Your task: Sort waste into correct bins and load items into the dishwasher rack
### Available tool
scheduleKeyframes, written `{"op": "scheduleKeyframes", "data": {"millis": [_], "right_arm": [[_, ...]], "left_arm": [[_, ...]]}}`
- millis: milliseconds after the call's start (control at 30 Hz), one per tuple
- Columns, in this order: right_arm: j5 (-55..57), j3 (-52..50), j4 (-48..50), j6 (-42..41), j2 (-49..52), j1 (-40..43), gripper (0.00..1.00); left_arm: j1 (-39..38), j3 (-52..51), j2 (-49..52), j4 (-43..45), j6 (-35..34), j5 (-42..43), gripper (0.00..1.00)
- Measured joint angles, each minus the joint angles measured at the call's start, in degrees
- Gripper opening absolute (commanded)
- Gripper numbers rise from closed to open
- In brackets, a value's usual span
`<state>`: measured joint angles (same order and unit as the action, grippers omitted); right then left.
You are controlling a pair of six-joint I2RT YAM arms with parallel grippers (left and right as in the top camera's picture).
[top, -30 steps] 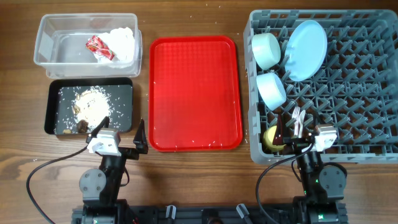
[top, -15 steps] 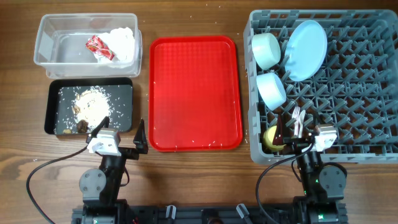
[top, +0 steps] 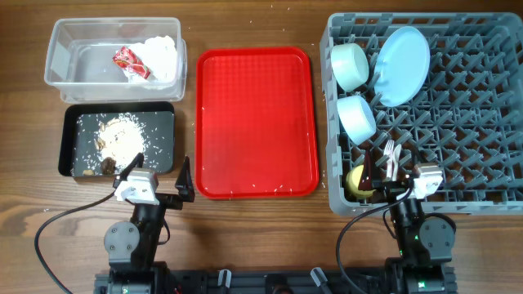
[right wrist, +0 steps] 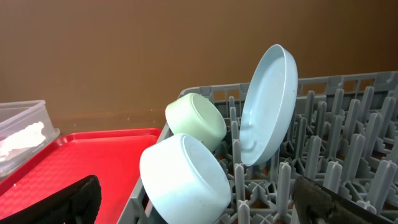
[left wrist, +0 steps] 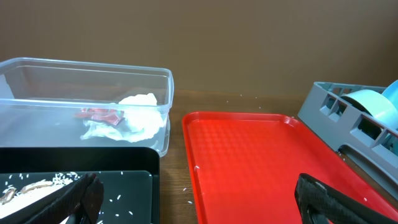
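From overhead, the clear tub (top: 65, 57) is seen at the far left corner of the bench, with one red wrapper (top: 129, 61) and one crumpled napkin (top: 162, 57) lying touching in its right end. The black tray (top: 69, 143) is set just nearside of it along the left edge, and the rice-like scraps (top: 118, 139) are heaped and scattered inside it. One red serving tray (top: 256, 122) is placed at the middle of the bench. The grey rack (top: 474, 163) takes up the right side.

Six items are counted in the rack: one blue plate (top: 403, 65), one green bowl (top: 350, 65), one blue bowl (top: 357, 117), one yellow cup (top: 356, 178), one white fork (top: 391, 155) and one other white utensil. All are gathered along the rack's left side. The cup and utensils are shown only from overhead, at the rack's near left corner. A spoon cannot be told apart there.

The right wrist view alone shows how the dishes are set. The plate (right wrist: 267, 106) is stood on edge among the pegs, and both bowls (right wrist: 196, 121) (right wrist: 183, 177) are tipped on their sides, the green one behind the blue.

In the left wrist view the wrapper (left wrist: 99, 114) and napkin (left wrist: 140, 115) are seen through the tub's wall (left wrist: 37, 81).

The left gripper (top: 161, 169) is held at the near edge between the black tray and the red tray, its fingers spread wide and empty. The right gripper (top: 391, 167) is held over the rack's near left corner, likewise spread and grasping nothing.
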<state>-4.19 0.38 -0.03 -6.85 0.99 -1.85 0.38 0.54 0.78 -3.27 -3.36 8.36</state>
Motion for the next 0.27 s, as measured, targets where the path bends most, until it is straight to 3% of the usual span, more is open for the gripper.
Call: {"op": "scheduleKeyframes", "data": {"millis": [267], "right_arm": [[0.0,0.0,0.0,0.0,0.0,0.0,1.00]], "left_arm": [[0.0,0.0,0.0,0.0,0.0,0.0,1.00]]}}
